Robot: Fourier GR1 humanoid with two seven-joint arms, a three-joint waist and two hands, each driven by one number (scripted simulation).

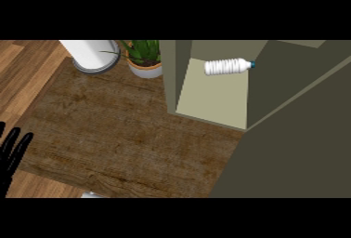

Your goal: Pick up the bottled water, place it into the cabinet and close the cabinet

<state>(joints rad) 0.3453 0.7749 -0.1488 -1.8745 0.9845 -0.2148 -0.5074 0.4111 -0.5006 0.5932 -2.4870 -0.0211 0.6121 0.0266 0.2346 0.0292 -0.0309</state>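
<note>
Bottled water (228,66) lies on its side inside the cabinet (212,100), near the back of the pale shelf floor. Body is white and ribbed, with a small blue cap pointing toward the view's right, close against the cabinet's dark inner wall. Nothing touches it apart from the shelf it rests on.

Cabinet is olive-grey, open at the front. Its door (302,135) stands swung out, a large dark panel that fills the view's right side and runs out past the lower and right edges. Where the door meets the cabinet body is hard to make out; the tones run together.

At the back of the brown wood-grain surface (116,135) stands a potted plant (145,58), green leaves in a pale pot, its top cut off by the upper edge. Just beside it, to the left, a white cylindrical object (93,55) on a grey round base, also cut off above; what it is cannot be told.

Left hand (12,151) shows at the view's left edge, black, fingers straight and spread, pointing up. It holds nothing, and is well apart from the cabinet. Much of the palm is cut off by the edge. Right hand does not show anywhere.
</note>
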